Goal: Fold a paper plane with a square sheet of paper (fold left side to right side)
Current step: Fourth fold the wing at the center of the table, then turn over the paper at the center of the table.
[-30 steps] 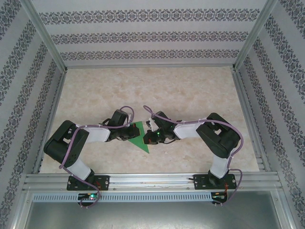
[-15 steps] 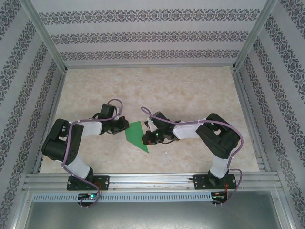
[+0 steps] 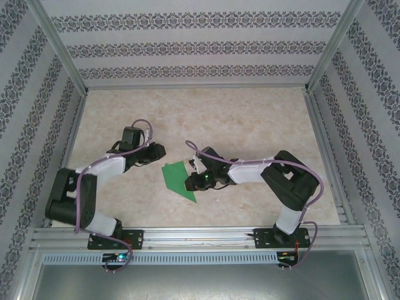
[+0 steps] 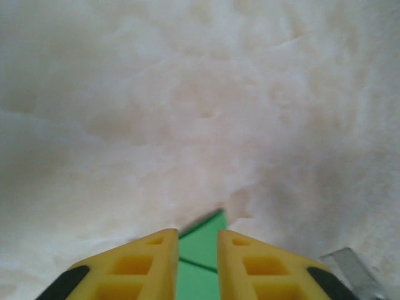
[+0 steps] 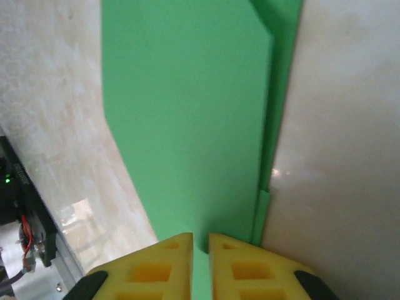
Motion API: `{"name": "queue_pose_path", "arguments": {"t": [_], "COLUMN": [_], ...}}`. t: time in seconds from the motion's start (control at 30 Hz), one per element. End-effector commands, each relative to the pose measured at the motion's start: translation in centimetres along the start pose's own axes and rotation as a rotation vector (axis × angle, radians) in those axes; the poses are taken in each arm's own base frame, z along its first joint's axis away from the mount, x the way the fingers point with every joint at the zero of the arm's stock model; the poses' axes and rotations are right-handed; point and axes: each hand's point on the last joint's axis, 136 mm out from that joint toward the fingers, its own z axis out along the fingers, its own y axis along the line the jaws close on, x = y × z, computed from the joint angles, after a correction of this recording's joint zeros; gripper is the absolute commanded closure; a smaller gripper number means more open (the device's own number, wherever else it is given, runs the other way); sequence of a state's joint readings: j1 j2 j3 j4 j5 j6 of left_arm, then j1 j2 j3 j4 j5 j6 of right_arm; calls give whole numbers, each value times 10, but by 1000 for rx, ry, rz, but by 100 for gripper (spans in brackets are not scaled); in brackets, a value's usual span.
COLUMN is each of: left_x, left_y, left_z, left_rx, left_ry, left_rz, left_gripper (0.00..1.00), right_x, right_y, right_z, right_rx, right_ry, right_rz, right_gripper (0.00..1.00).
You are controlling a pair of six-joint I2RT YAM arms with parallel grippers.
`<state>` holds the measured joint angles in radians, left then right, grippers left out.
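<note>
Paper (image 3: 177,179) lies flat on the table (image 3: 250,119), mid-frame in the overhead view. Its long axis runs from upper left down to a point at lower right. Your right gripper (image 3: 191,179) sits over its right edge and is the nearer one. It's open just a crack and I'd say it's not pinching anything. Your left gripper (image 3: 159,151) is just off the upper-left corner, also barely open, empty. The paper lies to its lower right.

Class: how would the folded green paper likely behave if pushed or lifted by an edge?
Probably floppy: the green paper looks thin, so it would likely droop, though its overlapping folded layers may stiffen it. Likely very light and flat on the smooth table, so a push would probably slide or buckle it.
</note>
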<state>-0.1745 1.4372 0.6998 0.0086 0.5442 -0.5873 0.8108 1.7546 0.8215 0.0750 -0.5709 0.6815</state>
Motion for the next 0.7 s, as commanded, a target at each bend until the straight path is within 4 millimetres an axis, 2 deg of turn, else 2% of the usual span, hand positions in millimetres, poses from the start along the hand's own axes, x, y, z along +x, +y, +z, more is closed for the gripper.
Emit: {"name": "queue_pose_path", "arguments": {"t": [0.0, 0.1, 0.17, 0.4, 0.6, 0.67], "left_x": [12, 20, 28, 47, 52, 51], "left_y": [-6, -10, -12, -8, -6, -7], "left_z": [-22, -40, -48, -68, -69, -69], "left_rx": [20, 45, 67, 110, 111, 117], "left_ry": [-11, -52, -73, -143, -140, -139], "left_rz": [-8, -15, -28, -74, -80, -81], "left_gripper": [69, 61, 58, 51, 50, 50], "right_x": [-19, -30, -32, -31, -32, -32], "right_y": [21, 11, 3, 1, 8, 9], "right_z": [-26, -40, -40, -22, -7, -4], "right_rx": [-60, -44, -26, -58, -91, -96], "right_ry": [-84, -121, -115, -52, -21, -18], "right_rz": [-70, -104, -125, -158, -174, -172], "right_gripper": [70, 64, 62, 59, 60, 63]}}
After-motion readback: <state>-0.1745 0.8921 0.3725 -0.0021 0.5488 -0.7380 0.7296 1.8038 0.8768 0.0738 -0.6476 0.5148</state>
